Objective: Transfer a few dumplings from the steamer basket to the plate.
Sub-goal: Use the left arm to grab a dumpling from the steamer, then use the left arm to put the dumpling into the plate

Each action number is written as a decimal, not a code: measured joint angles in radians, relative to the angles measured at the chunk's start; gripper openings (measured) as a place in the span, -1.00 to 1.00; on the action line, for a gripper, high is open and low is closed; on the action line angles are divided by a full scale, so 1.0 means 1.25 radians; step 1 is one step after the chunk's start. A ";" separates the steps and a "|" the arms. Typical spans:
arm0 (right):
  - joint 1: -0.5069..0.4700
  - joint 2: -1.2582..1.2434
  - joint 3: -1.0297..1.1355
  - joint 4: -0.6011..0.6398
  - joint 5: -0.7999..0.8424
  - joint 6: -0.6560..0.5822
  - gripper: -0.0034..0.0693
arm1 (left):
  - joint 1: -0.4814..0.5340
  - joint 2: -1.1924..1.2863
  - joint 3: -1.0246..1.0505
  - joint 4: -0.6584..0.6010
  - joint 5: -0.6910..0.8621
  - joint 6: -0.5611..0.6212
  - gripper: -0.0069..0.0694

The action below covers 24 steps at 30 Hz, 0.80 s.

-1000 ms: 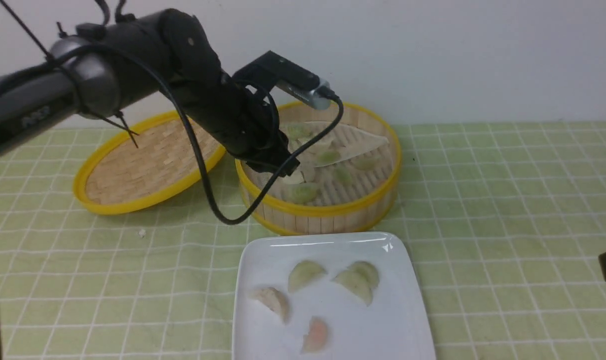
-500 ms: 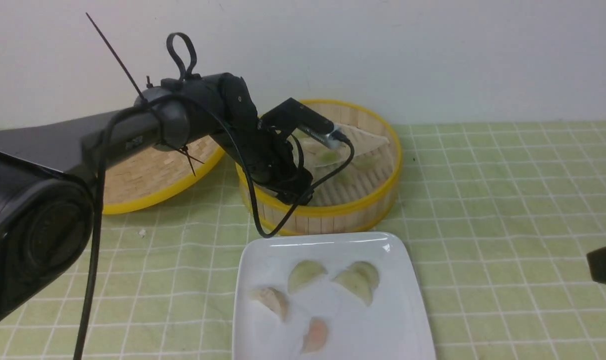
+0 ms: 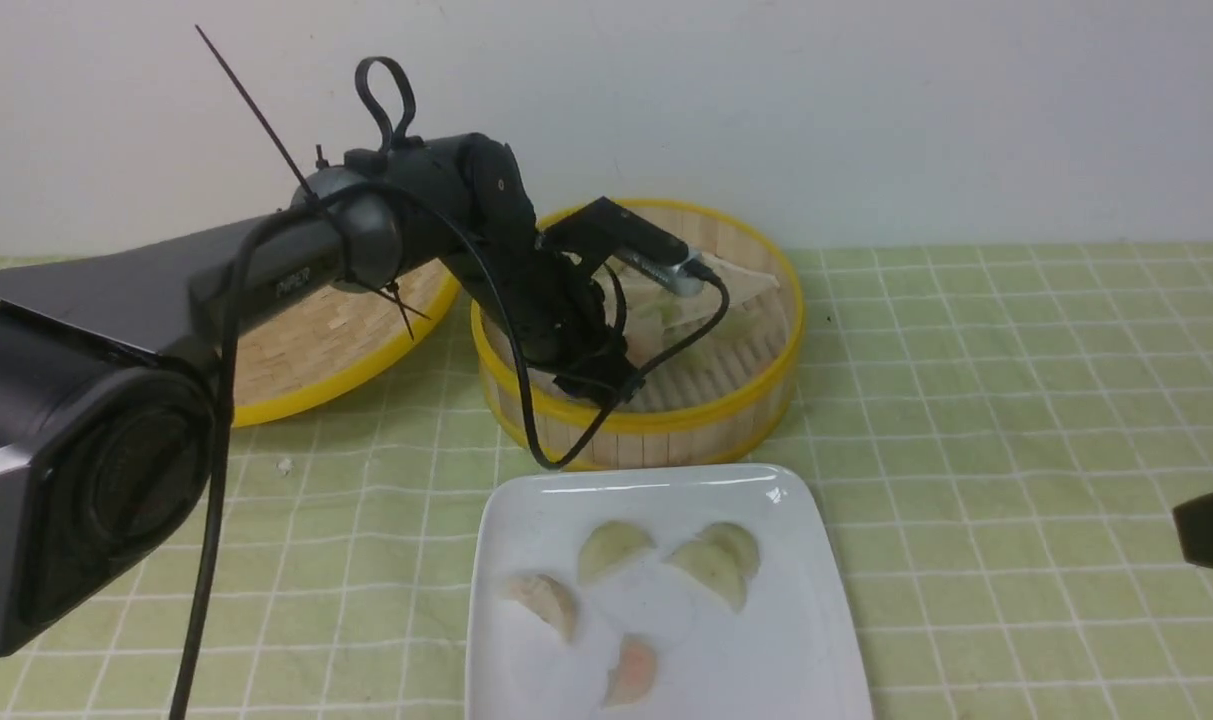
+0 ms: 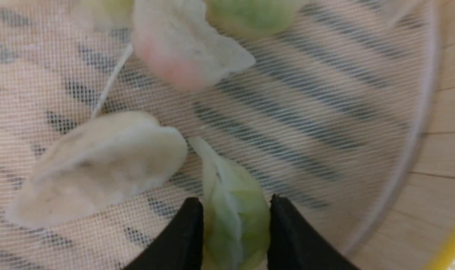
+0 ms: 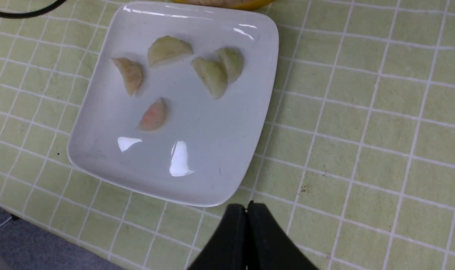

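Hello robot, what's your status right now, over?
Left hand pinching green dumpling inside steamer basket. Right hand shut, beside plate. Five dumplings plated. Cable hangs by basket; path looks open.

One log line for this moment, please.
left gripper: closed on green dumpling in steamer basket | right gripper: shut, beside plate | plate: five dumplings

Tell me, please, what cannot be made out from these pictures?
Front view: the tips of the left pincer and most dumplings in the steamer basket, hidden by the left arm.
Left wrist view: the green dumpling, lower end cut off by the picture's edge; whether the pincer squeezes it is unclear.
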 joint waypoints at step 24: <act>0.000 0.001 -0.001 0.000 0.011 -0.001 -0.95 | -0.086 -0.328 0.199 0.057 0.256 -0.235 -0.30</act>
